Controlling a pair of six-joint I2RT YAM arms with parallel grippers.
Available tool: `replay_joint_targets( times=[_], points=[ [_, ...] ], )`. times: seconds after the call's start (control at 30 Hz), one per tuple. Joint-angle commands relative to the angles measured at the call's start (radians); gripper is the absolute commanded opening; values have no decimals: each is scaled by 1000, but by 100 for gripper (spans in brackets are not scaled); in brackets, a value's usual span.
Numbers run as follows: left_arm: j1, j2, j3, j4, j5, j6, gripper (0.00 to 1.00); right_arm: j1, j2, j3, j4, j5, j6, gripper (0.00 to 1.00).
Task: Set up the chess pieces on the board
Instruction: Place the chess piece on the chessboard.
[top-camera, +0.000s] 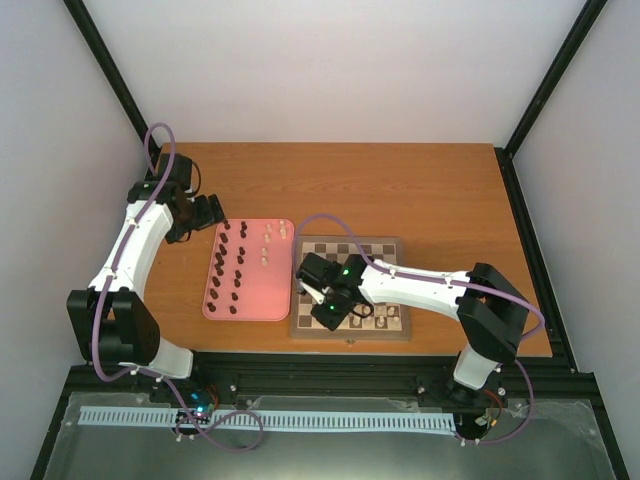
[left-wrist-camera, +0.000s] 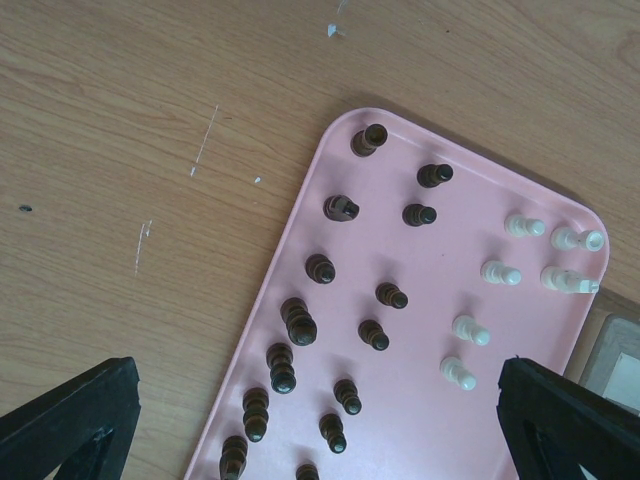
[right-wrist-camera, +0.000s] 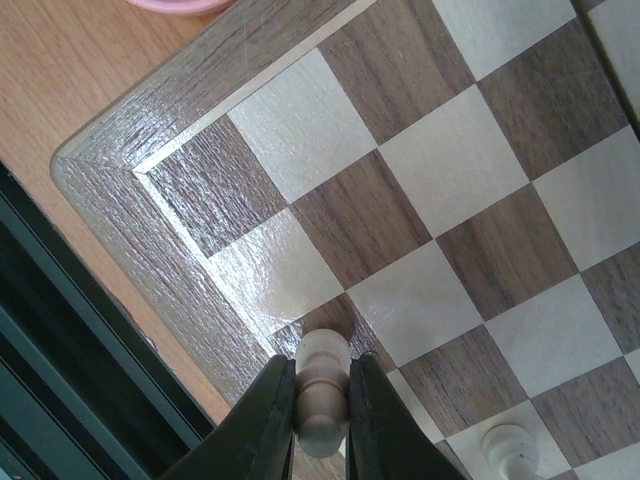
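Right gripper (right-wrist-camera: 322, 378) pinching cream chess piece (right-wrist-camera: 322, 350) beside rim of checked wooden board (right-wrist-camera: 120, 175) | left gripper (left-wrist-camera: 315, 400) spread above pink tray (left-wrist-camera: 430, 300) of brown pieces (left-wrist-camera: 298, 322)

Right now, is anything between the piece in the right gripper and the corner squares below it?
Nothing visible. The right gripper holds the cream piece over bare edge squares by the corner of the board; the nearest other piece stands clear to one side.
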Motion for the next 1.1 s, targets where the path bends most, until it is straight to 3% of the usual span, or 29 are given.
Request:
replay_joint_targets(
  times=[0.0,0.33,0.77,1.07],
  points=[
    [-3,1,4,12,1,1,100,8,13,-12,23,23,1,13],
    [-3,10,8,12,0,-1,100,8,3,-30,22,10,2,16],
    [-3,17,16,14,7,-4,100,8,-9,-24,26,19,1,28],
    [-2,10,22,12,6,-3,100,8,-10,84,-19,33,-21,35]
  ],
)
